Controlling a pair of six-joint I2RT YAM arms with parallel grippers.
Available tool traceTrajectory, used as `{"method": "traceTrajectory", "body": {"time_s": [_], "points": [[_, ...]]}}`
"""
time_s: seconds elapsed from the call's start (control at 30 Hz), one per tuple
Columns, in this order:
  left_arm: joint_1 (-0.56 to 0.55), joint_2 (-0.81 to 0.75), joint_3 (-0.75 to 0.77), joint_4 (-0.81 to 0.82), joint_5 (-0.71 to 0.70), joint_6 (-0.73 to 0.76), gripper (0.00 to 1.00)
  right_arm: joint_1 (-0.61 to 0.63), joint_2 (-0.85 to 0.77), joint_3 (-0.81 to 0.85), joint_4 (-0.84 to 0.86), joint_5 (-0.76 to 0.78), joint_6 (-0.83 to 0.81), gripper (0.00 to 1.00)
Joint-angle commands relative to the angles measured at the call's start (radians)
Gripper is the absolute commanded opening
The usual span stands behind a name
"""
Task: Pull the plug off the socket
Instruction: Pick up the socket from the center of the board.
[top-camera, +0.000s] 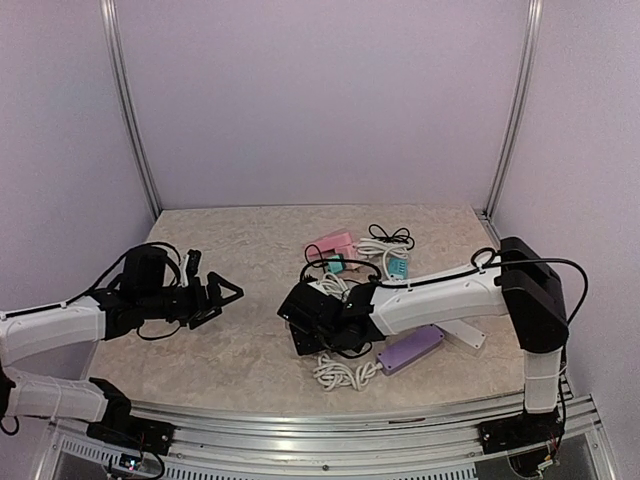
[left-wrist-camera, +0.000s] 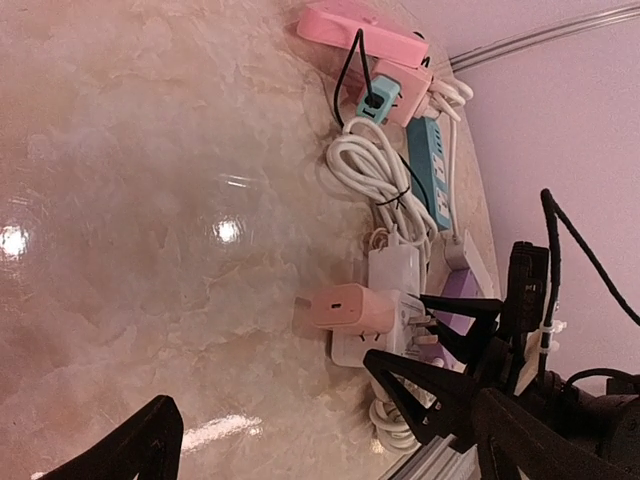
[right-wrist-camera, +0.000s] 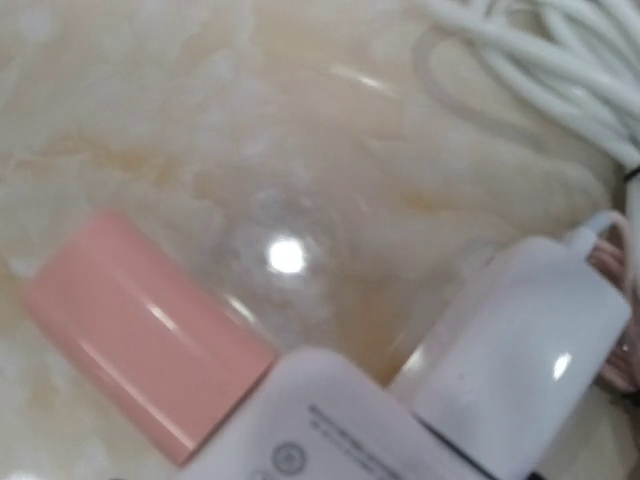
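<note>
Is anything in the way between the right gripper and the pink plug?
Nothing visible. The right gripper is already close to the pink plug, jaws open at the white strip that the plug sits in. A white adapter stands beside the plug, not between.

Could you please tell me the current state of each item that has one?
pink plug: seated in the white socket strip.
white adapter: plugged in beside it.
teal plug: plugged into the pink strip.
left end effector: open, empty.
right end effector: jaws astride the white socket strip, contact unclear.
</note>
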Motion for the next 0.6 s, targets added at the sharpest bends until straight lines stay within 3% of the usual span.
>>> {"method": "traceTrajectory", "body": {"time_s": [0.0, 0.2, 0.57], "points": [[0.004, -0.046, 0.009, -0.012, 0.008, 0.017, 0.99, 0.001, -0.186, -0.144, 0.119, 0.083, -0.011, 0.28], [-0.048, -0.078, 0.062, -0.012, 0.021, 0.036, 0.99, -0.048, -0.396, -0.420, 0.563, -0.046, -0.151, 0.01], [-0.237, 0.013, 0.225, -0.049, -0.013, 0.076, 0.99, -0.065, -0.533, -0.632, 0.922, -0.190, -0.440, 0.00]]}}
